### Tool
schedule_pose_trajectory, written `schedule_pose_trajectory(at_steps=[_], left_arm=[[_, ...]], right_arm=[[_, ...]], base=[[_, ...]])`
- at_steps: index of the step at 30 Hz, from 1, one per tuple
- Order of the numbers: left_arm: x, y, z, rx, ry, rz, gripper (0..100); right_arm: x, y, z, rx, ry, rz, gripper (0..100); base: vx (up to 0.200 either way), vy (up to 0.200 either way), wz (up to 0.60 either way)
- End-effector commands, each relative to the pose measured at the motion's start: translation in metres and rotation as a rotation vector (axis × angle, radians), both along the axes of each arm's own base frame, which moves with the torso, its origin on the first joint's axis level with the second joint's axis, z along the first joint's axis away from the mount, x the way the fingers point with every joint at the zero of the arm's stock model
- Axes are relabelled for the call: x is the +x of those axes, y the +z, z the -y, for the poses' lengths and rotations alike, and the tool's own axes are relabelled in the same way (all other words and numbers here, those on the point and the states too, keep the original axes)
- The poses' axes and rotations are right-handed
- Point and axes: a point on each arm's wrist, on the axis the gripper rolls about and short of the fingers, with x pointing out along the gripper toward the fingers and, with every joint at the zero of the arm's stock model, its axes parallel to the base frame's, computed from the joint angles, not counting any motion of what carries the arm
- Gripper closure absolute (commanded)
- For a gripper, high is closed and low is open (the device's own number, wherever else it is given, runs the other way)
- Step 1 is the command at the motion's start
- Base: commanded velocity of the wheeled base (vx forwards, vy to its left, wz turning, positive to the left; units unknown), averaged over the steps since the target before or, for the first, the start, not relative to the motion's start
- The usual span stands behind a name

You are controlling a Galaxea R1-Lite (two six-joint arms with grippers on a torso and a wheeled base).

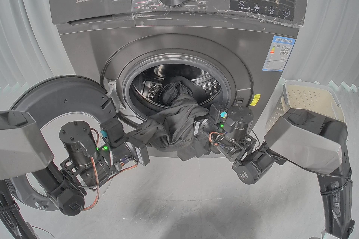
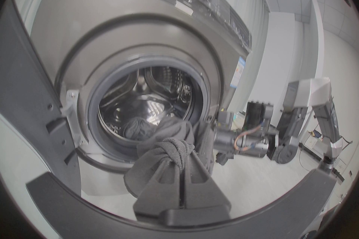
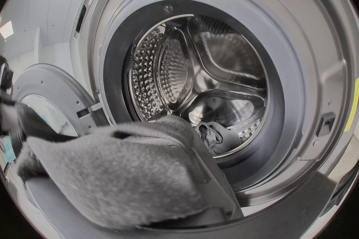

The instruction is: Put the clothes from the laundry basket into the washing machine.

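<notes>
A dark grey garment (image 1: 175, 120) hangs out of the washing machine's (image 1: 93, 45) round opening, half over the lower rim. My left gripper (image 1: 144, 139) is at its left end, shut on a bunched fold (image 2: 174, 148) between the fingers (image 2: 164, 183). At the right end, my right gripper (image 1: 198, 127) is buried in the same cloth (image 3: 123, 172), which drapes over it, and it looks shut on it. A second dark garment (image 1: 174, 92) lies inside the steel drum (image 3: 209, 75). The cream laundry basket (image 1: 310, 96) stands to the right, partly behind my right arm.
The machine's door (image 1: 56, 98) is swung fully open to the left, close beside my left arm. Pale bare floor (image 1: 179, 195) stretches in front of the machine. White curtains hang behind it.
</notes>
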Motion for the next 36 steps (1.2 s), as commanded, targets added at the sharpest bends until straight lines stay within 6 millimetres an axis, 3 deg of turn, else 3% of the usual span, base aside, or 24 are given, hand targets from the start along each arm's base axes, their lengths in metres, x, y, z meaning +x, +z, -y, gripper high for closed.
schedule_pose_trajectory(at_steps=[1, 8, 9, 20, 29, 33, 36], left_arm=[[-0.001, -0.024, 0.001, 0.058, -0.009, -0.068, 100], [-0.004, -0.032, -0.002, 0.082, -0.004, -0.1, 100], [-0.005, -0.033, -0.003, 0.086, -0.004, -0.108, 0], [-0.026, -0.046, -0.014, 0.166, -0.036, -0.169, 0], [-0.042, -0.041, -0.016, 0.174, -0.17, -0.165, 0], [-0.054, -0.048, -0.022, 0.21, -0.215, -0.201, 0], [-0.052, -0.051, -0.022, 0.226, -0.205, -0.199, 0]], right_arm=[[-0.005, 0.015, -0.004, 0.02, 0.014, 0.028, 100], [-0.004, 0.018, -0.005, 0.028, 0.011, 0.039, 100], [-0.003, 0.018, -0.005, 0.029, 0.011, 0.04, 100], [-0.005, 0.038, 0.005, 0.045, -0.005, 0.066, 100], [-0.006, 0.042, 0.01, 0.05, -0.012, 0.07, 100], [-0.003, 0.044, 0.013, 0.054, -0.023, 0.075, 100], [-0.003, 0.042, 0.015, 0.056, -0.024, 0.072, 100]], base=[[0.0, 0.0, 0.0], [0.0, 0.0, 0.0], [0.0, 0.0, 0.0], [0.0, 0.0, 0.0], [0.0, 0.0, 0.0], [0.0, 0.0, 0.0], [0.0, 0.0, 0.0]])
